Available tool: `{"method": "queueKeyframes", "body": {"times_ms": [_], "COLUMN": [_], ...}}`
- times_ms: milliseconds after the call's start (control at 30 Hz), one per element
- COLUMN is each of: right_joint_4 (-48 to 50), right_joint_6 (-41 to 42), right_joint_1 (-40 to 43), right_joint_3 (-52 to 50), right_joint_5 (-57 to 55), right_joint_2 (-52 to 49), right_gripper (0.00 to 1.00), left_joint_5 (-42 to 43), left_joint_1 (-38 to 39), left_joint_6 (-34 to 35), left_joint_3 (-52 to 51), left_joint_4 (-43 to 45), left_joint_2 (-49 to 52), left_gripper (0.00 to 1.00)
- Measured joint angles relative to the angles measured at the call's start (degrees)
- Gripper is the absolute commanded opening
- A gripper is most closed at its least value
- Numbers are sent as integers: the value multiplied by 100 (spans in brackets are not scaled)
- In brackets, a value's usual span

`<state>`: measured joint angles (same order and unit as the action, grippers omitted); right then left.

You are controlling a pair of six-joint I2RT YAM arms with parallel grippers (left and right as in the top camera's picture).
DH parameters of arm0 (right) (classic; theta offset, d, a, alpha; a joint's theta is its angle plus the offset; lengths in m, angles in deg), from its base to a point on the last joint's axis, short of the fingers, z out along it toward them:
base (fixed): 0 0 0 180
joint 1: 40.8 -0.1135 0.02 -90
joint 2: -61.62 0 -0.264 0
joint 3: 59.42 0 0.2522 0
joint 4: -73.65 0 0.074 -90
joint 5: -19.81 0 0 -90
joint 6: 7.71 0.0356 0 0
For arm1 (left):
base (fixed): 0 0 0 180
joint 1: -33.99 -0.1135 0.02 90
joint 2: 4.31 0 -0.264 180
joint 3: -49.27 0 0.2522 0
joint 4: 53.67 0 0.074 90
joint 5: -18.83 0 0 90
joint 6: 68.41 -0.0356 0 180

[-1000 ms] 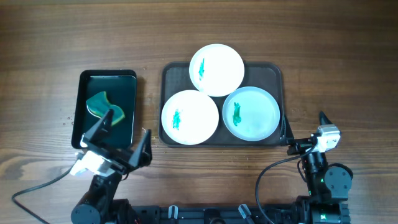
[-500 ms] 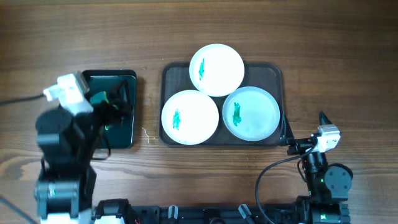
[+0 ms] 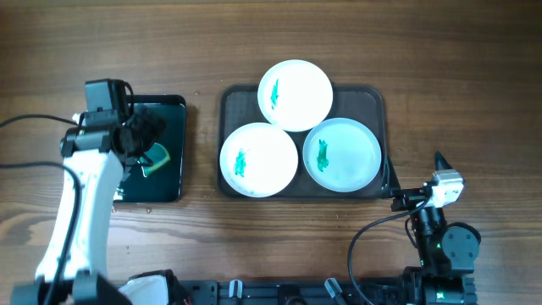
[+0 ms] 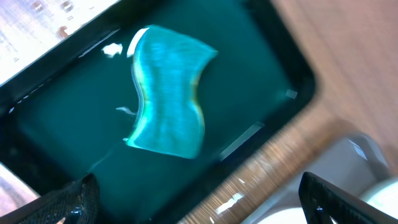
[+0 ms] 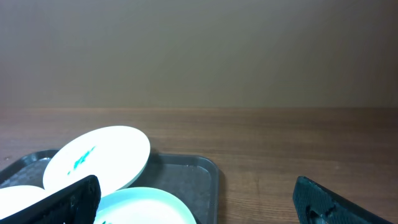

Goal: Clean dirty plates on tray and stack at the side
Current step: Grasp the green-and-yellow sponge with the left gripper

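Three white plates lie on the grey-brown tray (image 3: 373, 97), each with a teal smear: one at the back (image 3: 295, 94), one front left (image 3: 258, 159), one front right (image 3: 342, 154). My left gripper (image 3: 142, 140) is open and empty, hovering over the glossy black tray (image 3: 174, 110); in the left wrist view its jaws (image 4: 199, 205) frame that tray's edge. My right gripper (image 3: 413, 180) is open and empty, just off the grey tray's front right corner. The right wrist view shows its jaws (image 5: 196, 208), the back plate (image 5: 99, 155), the front right plate (image 5: 143, 208) and the tray (image 5: 193, 174).
A teal sponge (image 3: 155, 158) lies in the black tray, flat in the left wrist view (image 4: 169, 93). The black tray (image 4: 261, 68) stands left of the grey tray with a strip of wooden table between them. Cables run across the front of the table.
My left arm has come down lower over the black tray, its gripper now above the sponge. The right arm and the plates have not moved.
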<state>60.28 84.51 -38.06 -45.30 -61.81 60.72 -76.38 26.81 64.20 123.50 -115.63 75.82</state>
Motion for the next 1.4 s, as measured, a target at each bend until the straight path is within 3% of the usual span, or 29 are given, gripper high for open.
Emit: {"method": "queueKeyframes", "body": {"times_ms": [267, 767, 800, 900, 933, 1133, 1200, 1300, 1333, 1367, 1400], "right_joint_4": [0, 0, 0, 0, 0, 0, 0, 0, 0, 0, 0], "right_joint_6": [2, 2, 2, 2, 2, 2, 2, 2, 0, 0, 2], "right_joint_1": [0, 0, 0, 0, 0, 0, 0, 0, 0, 0, 0], "right_joint_3": [0, 0, 0, 0, 0, 0, 0, 0, 0, 0, 0], "right_joint_5": [0, 0, 0, 0, 0, 0, 0, 0, 0, 0, 0], "right_joint_2": [0, 0, 0, 0, 2, 0, 0, 2, 0, 0, 0], "right_gripper": [100, 100, 100, 100, 100, 100, 100, 100, 100, 100, 100], "left_joint_5": [-225, 39, 46, 59, 61, 61, 61, 57, 17, -48, -122], "left_joint_1": [-343, -481, -481, -481, -481, -481, -481, -479, -479, -479, -479], "left_joint_6": [466, 466, 466, 457, 439, 422, 426, 415, 420, 420, 424], "left_joint_3": [2, 4, 4, 4, 4, 4, 4, 4, 4, 4, 4], "left_joint_4": [181, 1569, 1569, 1563, 1550, 1502, 1502, 1504, 1504, 1502, 1504], "left_joint_2": [1154, 2031, 2149, 2317, 2328, 2330, 2330, 2328, 2328, 2330, 2330], "left_gripper": [100, 94, 91, 49, 46, 54, 83, 82, 79, 48, 32]}}
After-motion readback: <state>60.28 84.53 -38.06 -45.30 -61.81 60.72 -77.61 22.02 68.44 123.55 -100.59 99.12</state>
